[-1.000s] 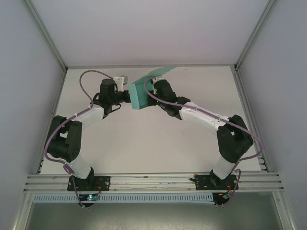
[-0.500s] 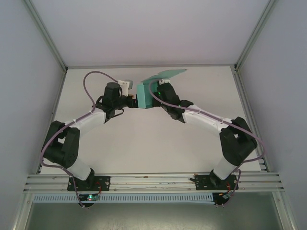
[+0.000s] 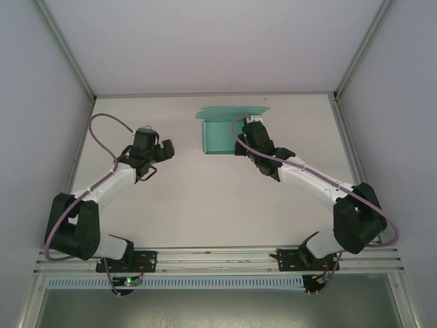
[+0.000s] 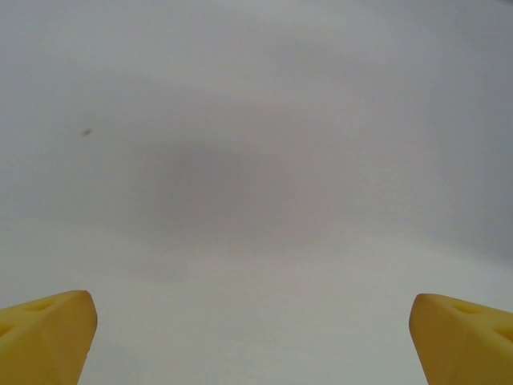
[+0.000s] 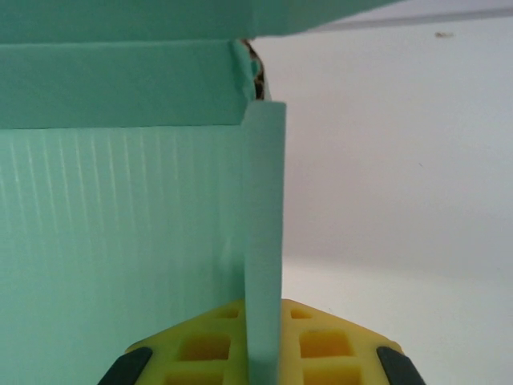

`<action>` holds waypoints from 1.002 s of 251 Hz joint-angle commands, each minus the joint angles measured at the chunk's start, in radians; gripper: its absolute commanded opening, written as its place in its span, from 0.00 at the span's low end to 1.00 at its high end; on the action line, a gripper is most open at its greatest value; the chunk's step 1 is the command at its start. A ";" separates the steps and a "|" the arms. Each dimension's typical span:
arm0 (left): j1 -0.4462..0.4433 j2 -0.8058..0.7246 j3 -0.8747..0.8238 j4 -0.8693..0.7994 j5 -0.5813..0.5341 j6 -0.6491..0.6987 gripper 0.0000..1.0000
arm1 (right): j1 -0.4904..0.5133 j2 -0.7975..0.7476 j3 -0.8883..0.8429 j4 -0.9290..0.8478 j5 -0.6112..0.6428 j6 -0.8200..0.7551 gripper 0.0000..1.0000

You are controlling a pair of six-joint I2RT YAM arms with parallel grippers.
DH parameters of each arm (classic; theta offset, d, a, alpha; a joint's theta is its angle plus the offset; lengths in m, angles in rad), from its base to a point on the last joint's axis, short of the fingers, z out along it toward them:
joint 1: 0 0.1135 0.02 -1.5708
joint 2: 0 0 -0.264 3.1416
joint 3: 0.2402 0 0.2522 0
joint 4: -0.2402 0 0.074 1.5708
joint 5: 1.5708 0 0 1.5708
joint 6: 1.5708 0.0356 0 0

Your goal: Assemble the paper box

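The teal-green paper box (image 3: 217, 135) is held up at the back middle of the table (image 3: 205, 198), its lid flap (image 3: 232, 111) spread open above it. My right gripper (image 3: 240, 140) is shut on the box's right wall. In the right wrist view that thin wall (image 5: 264, 241) runs upright between the yellow pads (image 5: 329, 349) of the right gripper (image 5: 263, 349), with the ribbed inner panel of the paper box (image 5: 120, 241) to its left. My left gripper (image 3: 166, 148) stands open to the left of the box, apart from it. Its yellow fingertips (image 4: 44, 337) sit wide apart with nothing between them.
White walls enclose the table on three sides, with metal frame posts (image 3: 351, 65) at the corners. An aluminium rail (image 3: 218, 258) carrying both arm bases runs along the near edge. Bare white tabletop lies between the two arms.
The left arm has pulled back to the left, away from the box it was touching. The right arm has carried the box slightly right, turning it.
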 commanded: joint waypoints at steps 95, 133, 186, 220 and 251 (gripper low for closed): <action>-0.006 -0.146 -0.022 -0.104 -0.053 -0.007 1.00 | 0.008 0.404 0.210 -0.333 -0.101 0.050 0.04; -0.006 -0.129 -0.011 -0.100 -0.041 0.008 1.00 | -0.005 0.455 0.246 -0.379 -0.109 0.060 0.12; -0.006 -0.115 0.008 -0.098 -0.009 0.026 1.00 | -0.010 0.397 0.247 -0.382 -0.094 0.054 0.49; -0.006 -0.109 0.010 -0.080 0.020 0.035 1.00 | -0.013 0.348 0.236 -0.384 -0.068 0.051 0.58; -0.006 -0.093 0.020 -0.079 0.030 0.043 1.00 | -0.017 0.312 0.214 -0.371 -0.041 0.057 0.60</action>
